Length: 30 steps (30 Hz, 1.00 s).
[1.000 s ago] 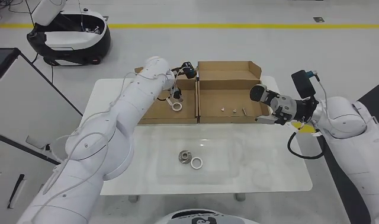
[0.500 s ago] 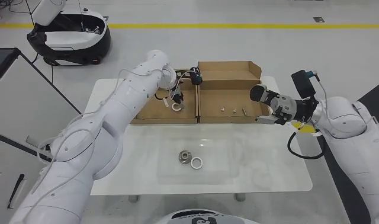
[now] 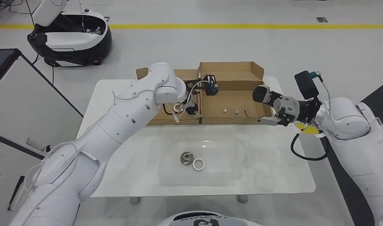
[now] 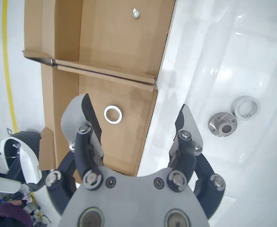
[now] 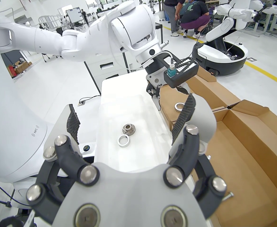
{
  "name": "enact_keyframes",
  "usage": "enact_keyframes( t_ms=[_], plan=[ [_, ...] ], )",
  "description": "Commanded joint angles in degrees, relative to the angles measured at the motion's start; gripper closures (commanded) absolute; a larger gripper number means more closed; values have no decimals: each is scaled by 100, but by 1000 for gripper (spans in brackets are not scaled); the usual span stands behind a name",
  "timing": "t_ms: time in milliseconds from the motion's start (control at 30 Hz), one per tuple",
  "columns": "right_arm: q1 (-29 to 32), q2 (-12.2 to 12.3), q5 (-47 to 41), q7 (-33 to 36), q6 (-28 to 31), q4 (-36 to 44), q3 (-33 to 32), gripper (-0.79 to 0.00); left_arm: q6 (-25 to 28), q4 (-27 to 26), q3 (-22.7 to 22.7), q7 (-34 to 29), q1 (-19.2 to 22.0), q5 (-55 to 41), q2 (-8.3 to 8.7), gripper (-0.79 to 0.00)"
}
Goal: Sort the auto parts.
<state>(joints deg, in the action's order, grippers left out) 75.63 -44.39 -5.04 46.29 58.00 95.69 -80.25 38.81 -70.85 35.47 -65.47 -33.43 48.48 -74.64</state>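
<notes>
A silver ring (image 4: 113, 114) lies inside the left cardboard box (image 3: 157, 112). My left gripper (image 4: 136, 106) hangs open over that box's front wall near the divide to the right box, holding nothing; it is also seen as the left gripper (image 3: 190, 109). On the white table a flanged hub (image 3: 187, 158) and a second ring (image 3: 198, 164) rest side by side, touching or nearly so. My right gripper (image 3: 261, 107) stands open and empty at the right box's (image 3: 230, 100) outer end. Small bolts (image 3: 237, 112) lie in the right box.
The two open cardboard boxes stand side by side at the table's far edge, flaps raised. The hub (image 5: 128, 128) and ring (image 5: 123, 140) sit in a shallow clear tray area mid-table. Another robot base (image 3: 72, 37) stands on the floor beyond.
My left gripper has swung from above the left box's ring toward the box's front right corner, staying open. The ring stays in the box. The right arm has not moved.
</notes>
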Motion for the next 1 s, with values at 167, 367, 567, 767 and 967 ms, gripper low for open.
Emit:
enact_keyframes(
  t_ms=[167,367,567,767,967],
  plan=[
    [0,0,0,0,0,0,0,-785,2,102,-1,2,3,-1,-2,-785],
    [0,0,0,0,0,0,0,-785,44,70,-10,50,-68,-29,7,-785],
    [0,0,0,0,0,0,0,-785,-19,-534,-297,-21,-160,-187,231,-785],
    [0,0,0,0,0,0,0,-785,-431,-1452,-873,-433,23,-981,633,-785],
    [0,0,0,0,0,0,0,-785,-760,-2210,-1567,-762,516,-1901,1015,-785]
  ],
)
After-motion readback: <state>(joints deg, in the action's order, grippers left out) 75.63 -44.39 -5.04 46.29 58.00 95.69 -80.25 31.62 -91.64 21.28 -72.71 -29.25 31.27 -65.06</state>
